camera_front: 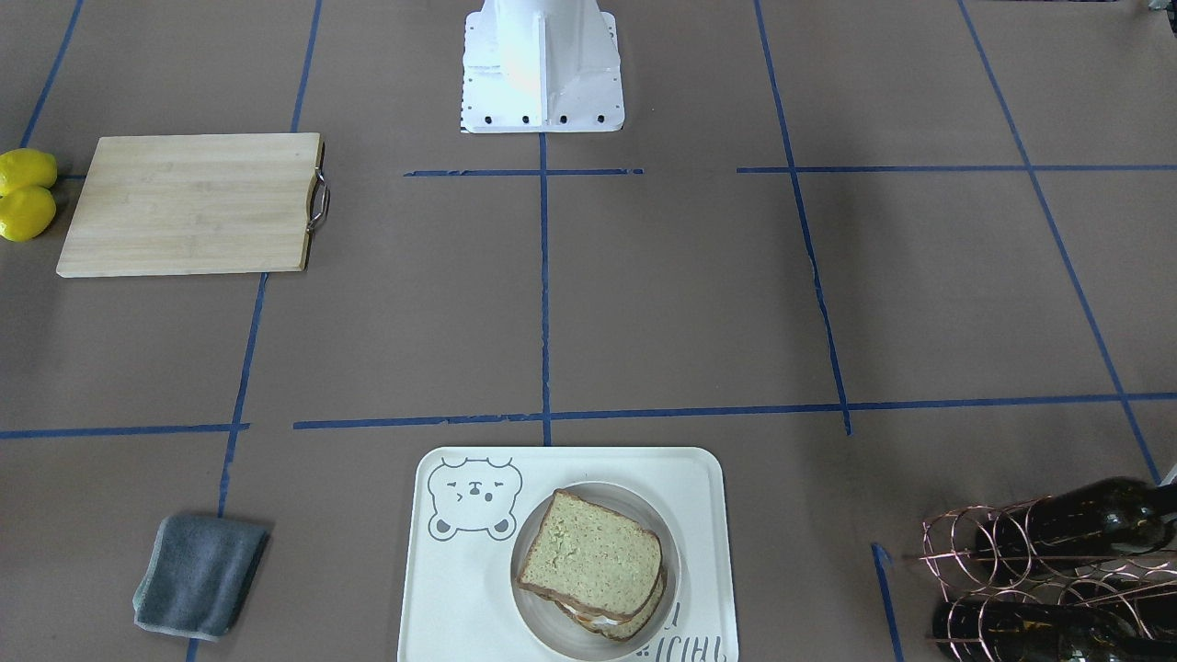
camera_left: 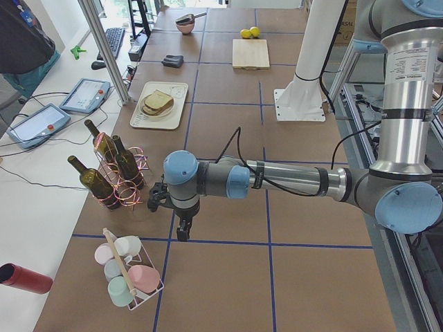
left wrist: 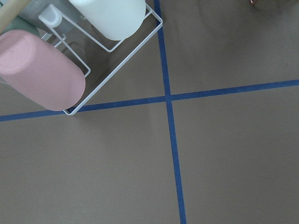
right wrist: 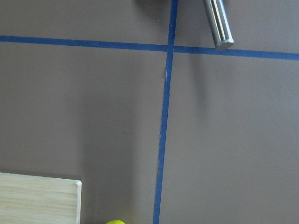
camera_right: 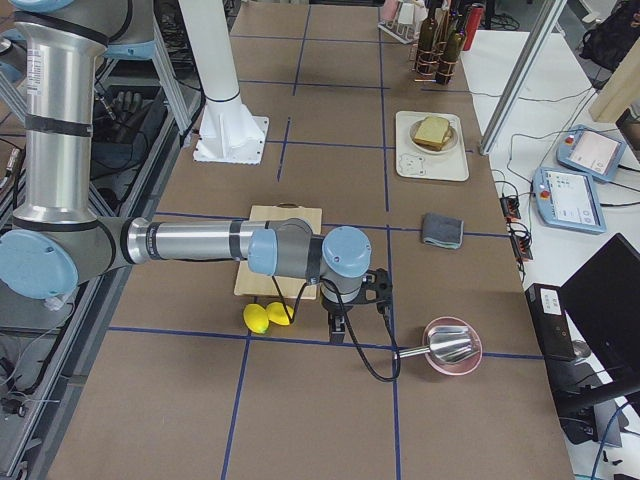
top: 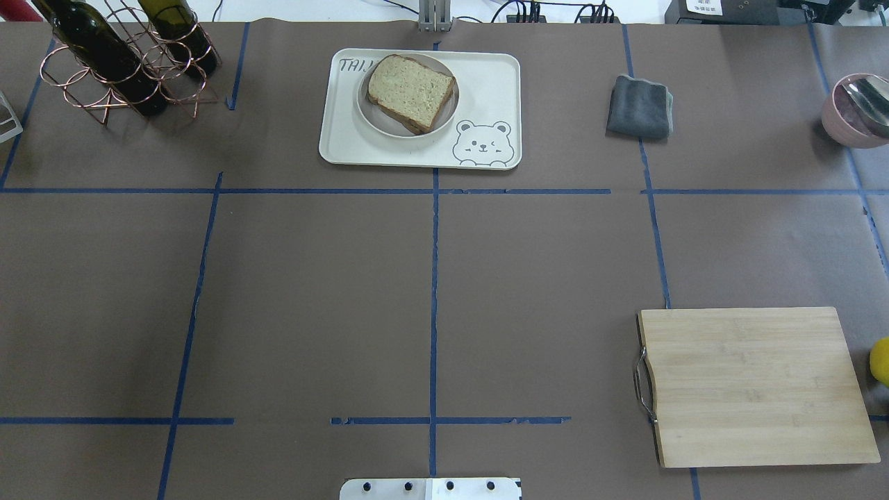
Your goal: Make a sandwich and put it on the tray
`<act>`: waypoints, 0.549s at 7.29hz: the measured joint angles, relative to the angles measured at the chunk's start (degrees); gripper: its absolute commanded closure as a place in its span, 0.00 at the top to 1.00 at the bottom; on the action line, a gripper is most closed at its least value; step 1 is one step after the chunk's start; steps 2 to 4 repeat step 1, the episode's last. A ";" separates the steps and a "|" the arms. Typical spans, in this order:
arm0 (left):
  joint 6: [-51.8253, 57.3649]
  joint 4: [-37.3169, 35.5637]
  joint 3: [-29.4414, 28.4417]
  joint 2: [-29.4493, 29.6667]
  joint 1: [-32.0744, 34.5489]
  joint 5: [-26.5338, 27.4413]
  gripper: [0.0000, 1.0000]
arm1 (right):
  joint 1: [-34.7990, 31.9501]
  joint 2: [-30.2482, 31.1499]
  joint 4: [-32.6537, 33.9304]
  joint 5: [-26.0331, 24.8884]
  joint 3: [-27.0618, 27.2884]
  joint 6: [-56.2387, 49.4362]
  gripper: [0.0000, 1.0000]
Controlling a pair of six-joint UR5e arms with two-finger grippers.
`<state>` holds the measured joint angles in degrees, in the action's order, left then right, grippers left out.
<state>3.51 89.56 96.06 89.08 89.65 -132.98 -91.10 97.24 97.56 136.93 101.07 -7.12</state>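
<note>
The brown counter [left wrist: 233, 158] fills the view. Two blue tape lines [left wrist: 174, 154] cross near the centre, one running top to bottom and one running side to side. A white wire rack [left wrist: 122, 59] occupies the upper left, its corner touching the side-to-side line. The rack holds a pink cup [left wrist: 39, 72] and a white cup [left wrist: 114, 16]. A wooden stick [left wrist: 11, 11] crosses the top-left corner.

Sandwich [top: 411, 92] on plate [top: 371, 114] on tray [top: 486, 90]; cloth [top: 640, 106] to its right; cutting board [top: 750, 385] nearer robot base [top: 430, 489]
</note>
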 measured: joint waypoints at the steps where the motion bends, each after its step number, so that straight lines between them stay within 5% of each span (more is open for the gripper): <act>1: 0.00 0.02 0.00 -0.02 0.00 0.00 1.00 | -0.08 -0.02 0.00 0.00 0.00 0.00 1.00; 4: 0.00 0.02 0.00 -0.02 0.00 0.00 1.00 | -0.08 -0.02 0.00 0.00 0.00 0.00 1.00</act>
